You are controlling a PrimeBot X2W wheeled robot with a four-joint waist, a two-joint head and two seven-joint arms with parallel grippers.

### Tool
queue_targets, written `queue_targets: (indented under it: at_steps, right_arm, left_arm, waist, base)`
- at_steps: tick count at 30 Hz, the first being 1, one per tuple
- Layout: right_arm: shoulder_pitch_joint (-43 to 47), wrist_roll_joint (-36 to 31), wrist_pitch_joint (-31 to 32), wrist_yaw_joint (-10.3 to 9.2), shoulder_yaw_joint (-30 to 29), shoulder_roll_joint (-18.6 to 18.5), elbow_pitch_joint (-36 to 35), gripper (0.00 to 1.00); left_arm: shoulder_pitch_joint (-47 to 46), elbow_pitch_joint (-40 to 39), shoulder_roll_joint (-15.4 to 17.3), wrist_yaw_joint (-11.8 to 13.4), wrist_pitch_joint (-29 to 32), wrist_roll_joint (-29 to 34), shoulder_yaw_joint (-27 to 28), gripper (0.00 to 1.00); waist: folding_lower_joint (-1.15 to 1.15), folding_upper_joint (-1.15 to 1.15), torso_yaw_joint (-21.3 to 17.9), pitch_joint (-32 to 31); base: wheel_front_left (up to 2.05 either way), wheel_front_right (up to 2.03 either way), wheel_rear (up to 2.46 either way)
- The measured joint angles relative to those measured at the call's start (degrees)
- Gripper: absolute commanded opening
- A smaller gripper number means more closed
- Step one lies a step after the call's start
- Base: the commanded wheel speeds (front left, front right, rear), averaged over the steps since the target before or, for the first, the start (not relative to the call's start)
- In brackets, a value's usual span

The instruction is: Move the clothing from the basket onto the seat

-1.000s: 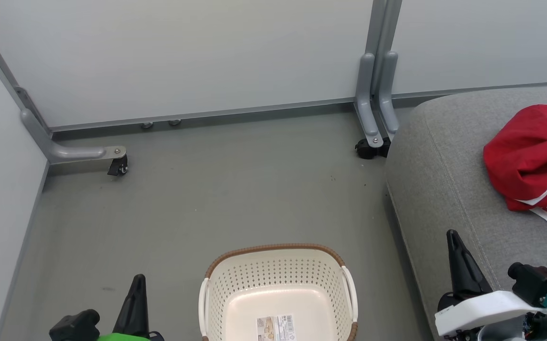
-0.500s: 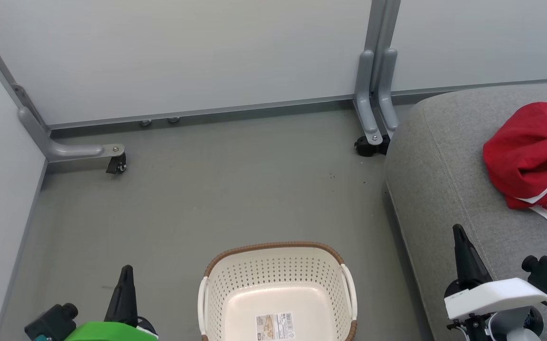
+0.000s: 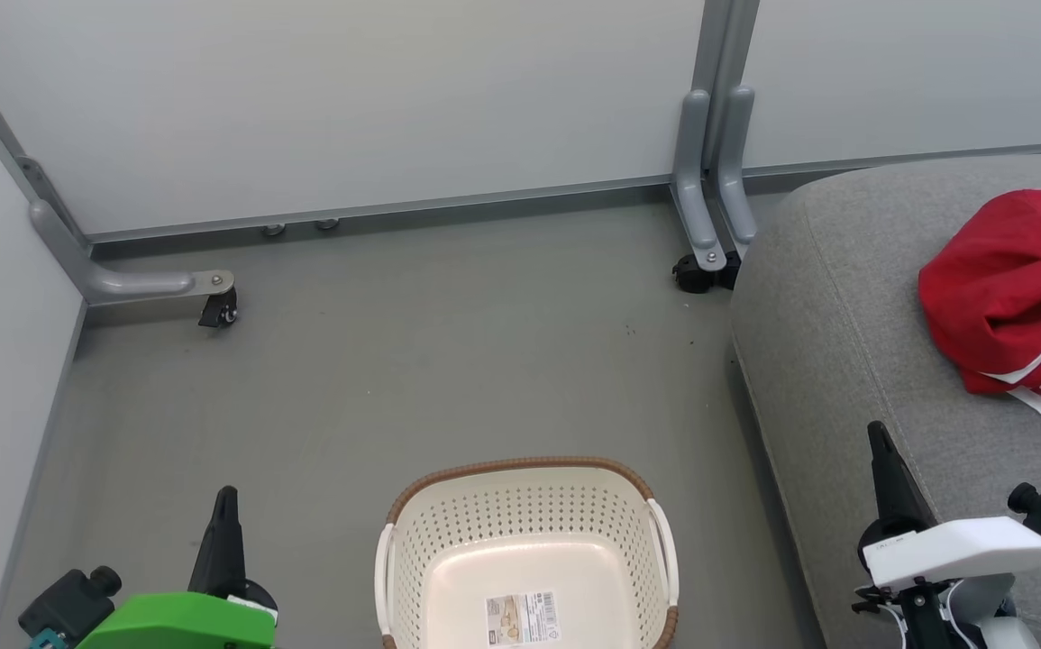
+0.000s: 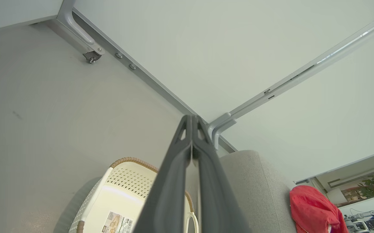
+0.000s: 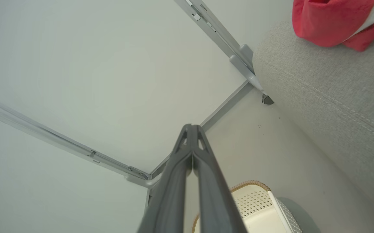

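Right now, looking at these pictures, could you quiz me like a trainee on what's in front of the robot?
1. Fill in: the one item inside the basket is a ___.
2. The red clothing lies: A) on the seat, B) in the basket, C) on the floor.
3. True or false: the left gripper and the right gripper both stand open.
Key: 1 label sticker; 2 A; 3 false, both are shut.
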Motion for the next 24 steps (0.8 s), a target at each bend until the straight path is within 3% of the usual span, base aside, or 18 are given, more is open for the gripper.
queue_targets:
  at_steps: [24]
  right_arm:
    - [-2.34, 15.59, 4.26, -0.04, -1.77, 0.10, 1.47, 0.00]
  left_arm:
    - [-2.27, -0.81, 0.19, 0.00, 4.08, -14.96, 2.10, 0.00]
  waist:
    - [0.00, 0.00, -0.28, 0.70]
  base:
    - [0.00, 0.00, 0.00]
